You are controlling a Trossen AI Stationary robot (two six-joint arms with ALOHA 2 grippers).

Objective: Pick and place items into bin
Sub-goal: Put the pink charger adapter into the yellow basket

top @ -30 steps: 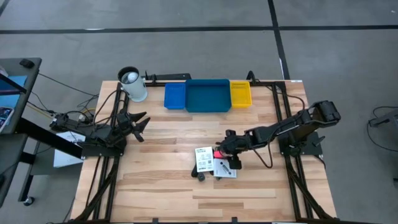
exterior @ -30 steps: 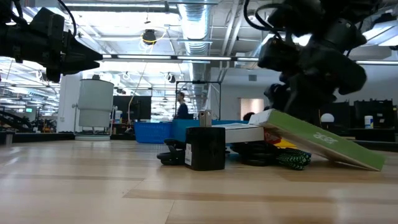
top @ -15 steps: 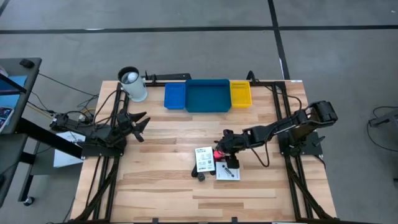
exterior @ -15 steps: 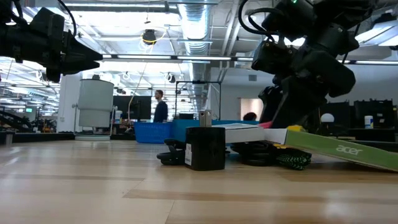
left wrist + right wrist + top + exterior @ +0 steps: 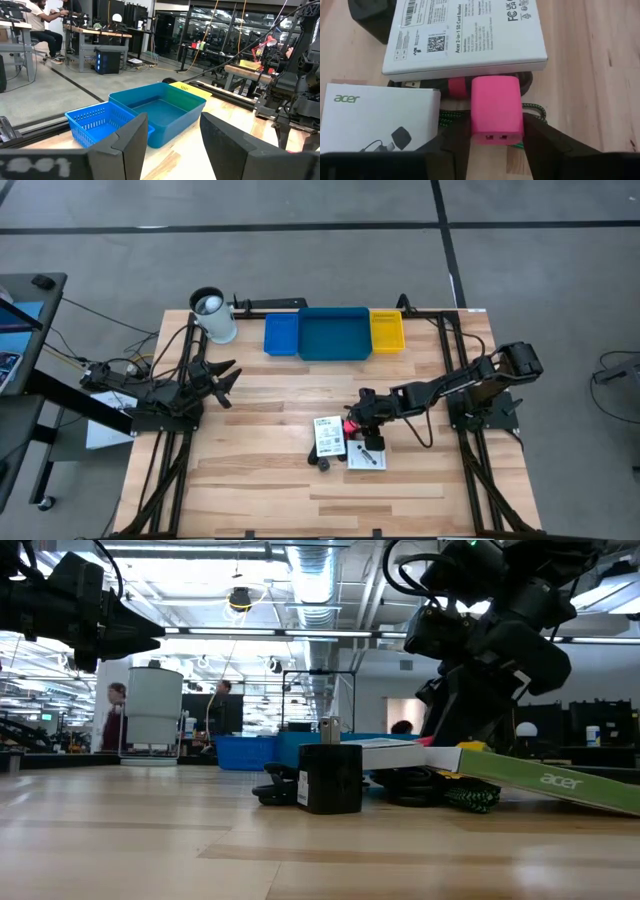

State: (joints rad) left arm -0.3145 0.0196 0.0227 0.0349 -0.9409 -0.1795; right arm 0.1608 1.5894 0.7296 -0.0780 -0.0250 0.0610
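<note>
A small red block lies in a pile of items at the table's middle, with my right gripper shut on it. Next to it lie a white printed packet, an Acer packet, a black and red cable and a green cable. A small black piece stands at the pile's near side. The bin trays, small blue, wide blue and yellow, line the far edge. My left gripper waits open at the table's left. My right gripper pinches the red block between its two fingers, on the block's two side faces near its socket end. The fingers slant down from the table's right side and lie along the block. The block lies flat on the cables, its far end next to the white packet.
A white-and-black cylindrical cup stands at the far left, beside the small blue tray. Bare wood lies toward the near edge and between the pile and the trays. People show in the room beyond the table.
The Acer packet stood tilted in the low view, one end raised. That end has sunk, and the packet now lies nearly flat beside the pile. My right gripper has closed on the red block.
</note>
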